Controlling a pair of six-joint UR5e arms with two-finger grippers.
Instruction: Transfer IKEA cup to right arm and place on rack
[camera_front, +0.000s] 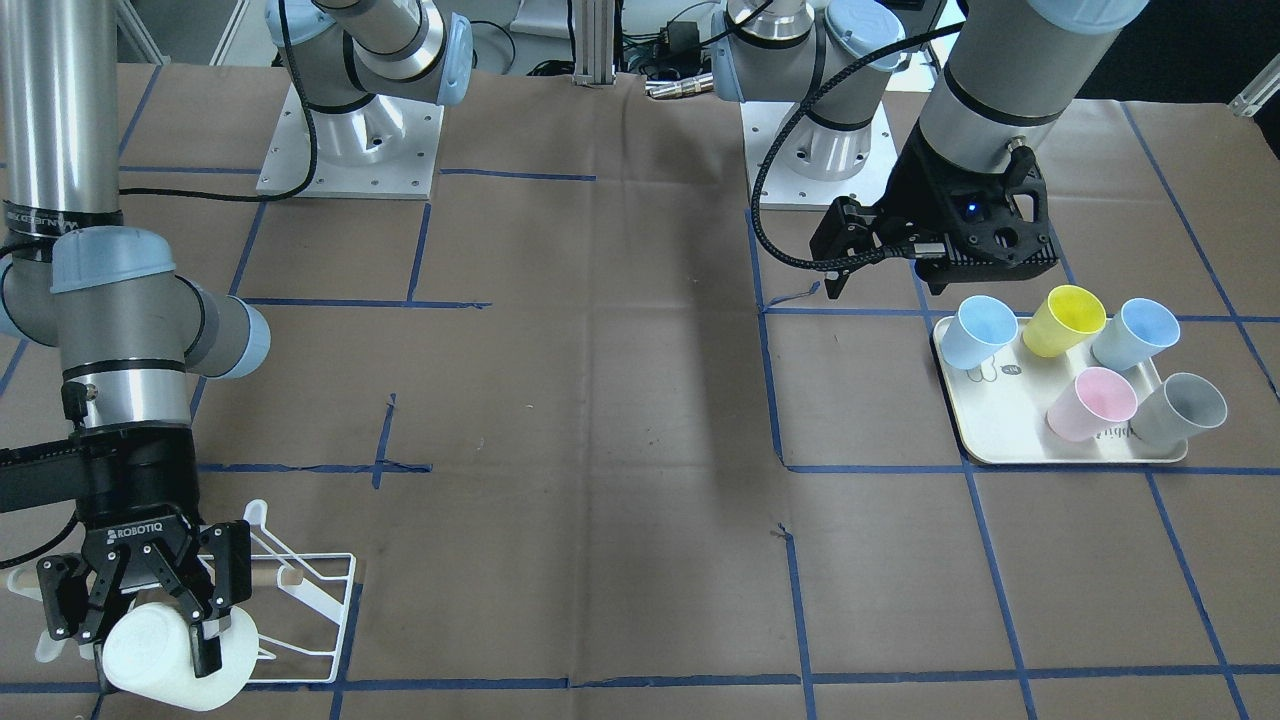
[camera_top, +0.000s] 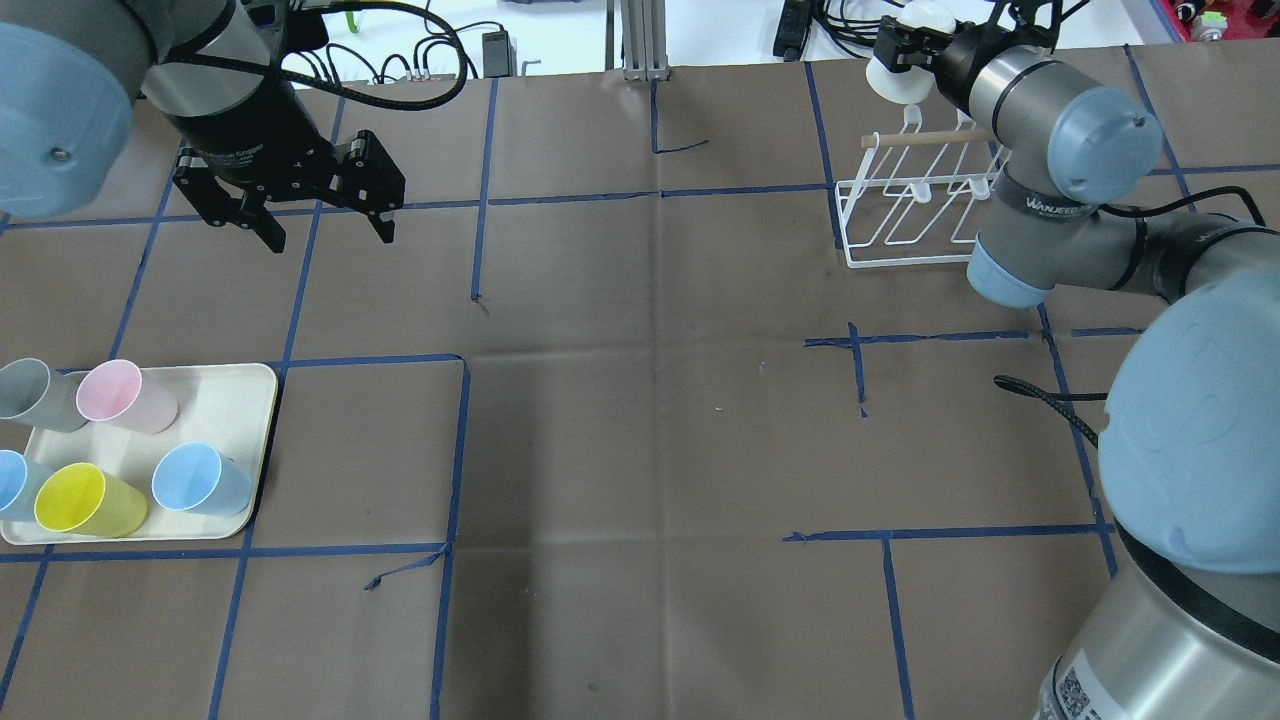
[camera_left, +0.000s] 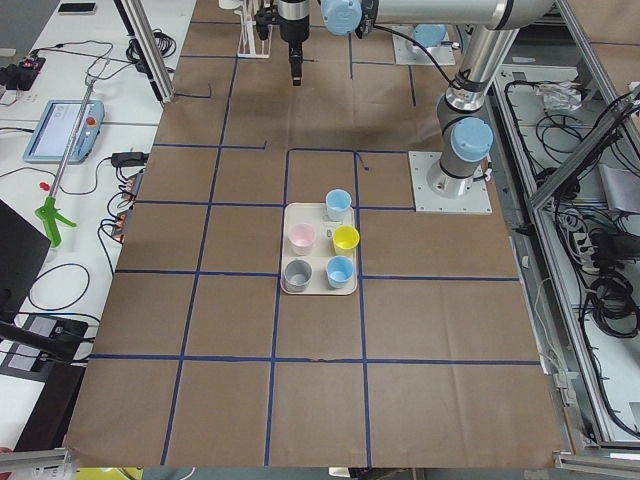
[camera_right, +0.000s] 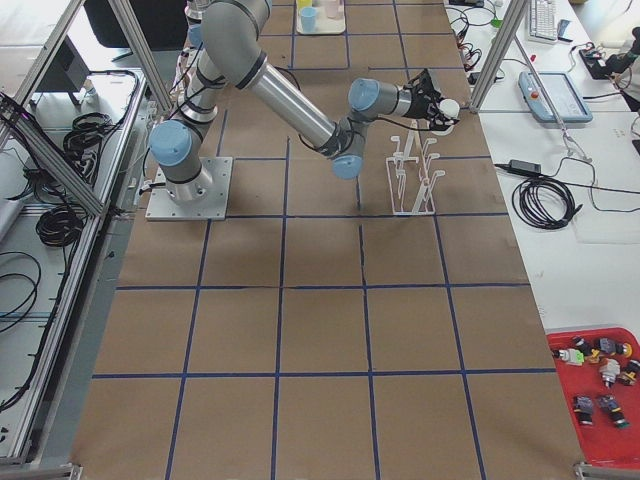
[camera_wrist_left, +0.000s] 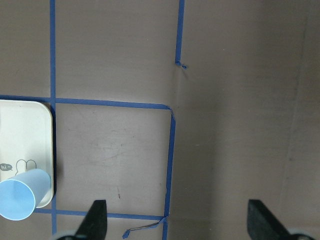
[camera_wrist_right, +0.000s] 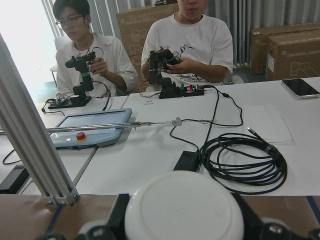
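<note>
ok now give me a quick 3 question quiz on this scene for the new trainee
1. True or false: the left gripper holds a cup.
2. How many cups stand on the cream tray?
3. Where is the white cup? a) on the tray b) in the right gripper c) in the left gripper

Key: 1 false, it is open and empty; 2 five; 3 b.

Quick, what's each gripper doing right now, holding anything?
Left gripper: open, holding nothing.
Right gripper: shut on the white cup.
</note>
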